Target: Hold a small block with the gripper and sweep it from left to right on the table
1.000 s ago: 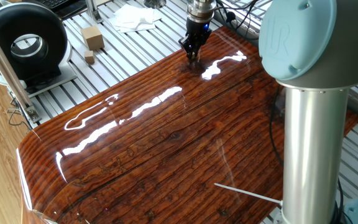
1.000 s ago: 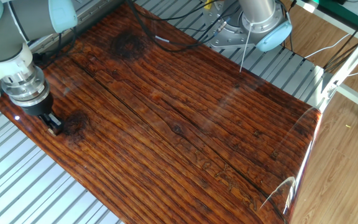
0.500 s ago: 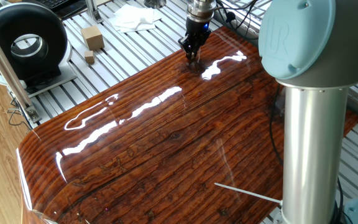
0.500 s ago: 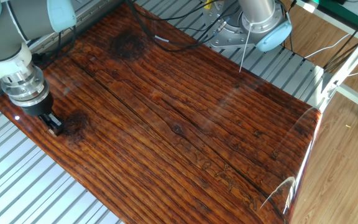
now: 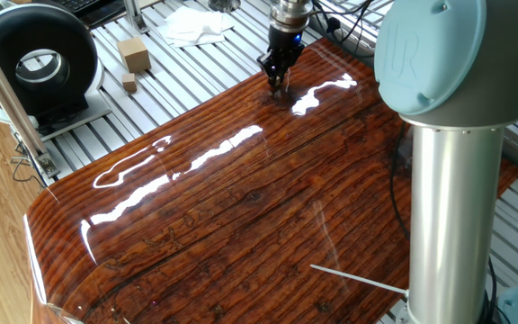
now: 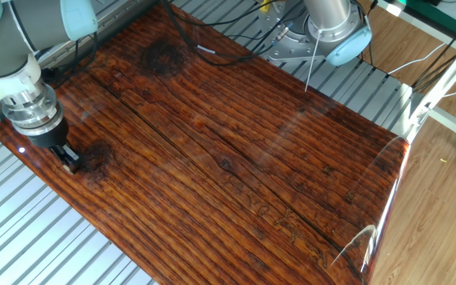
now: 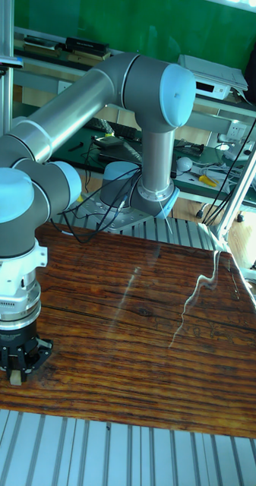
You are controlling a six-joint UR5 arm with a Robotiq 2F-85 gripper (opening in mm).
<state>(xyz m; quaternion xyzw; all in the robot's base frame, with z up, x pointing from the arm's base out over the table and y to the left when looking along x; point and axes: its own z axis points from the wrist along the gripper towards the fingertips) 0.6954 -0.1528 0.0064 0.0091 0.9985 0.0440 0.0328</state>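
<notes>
Gripper: the black two-finger gripper (image 6: 69,164) is pointing straight down, its fingers closing on the small block (image 6: 70,166).
Block: it is sitting pinched at the fingertips, touching the table (image 6: 236,158) near one edge.

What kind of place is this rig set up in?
Most likely a robotics lab or test bench. The table is a glossy wood-grain board on a slatted aluminium base, cables trail near the arm's mount, and shelves of electronic equipment stand behind.
</notes>
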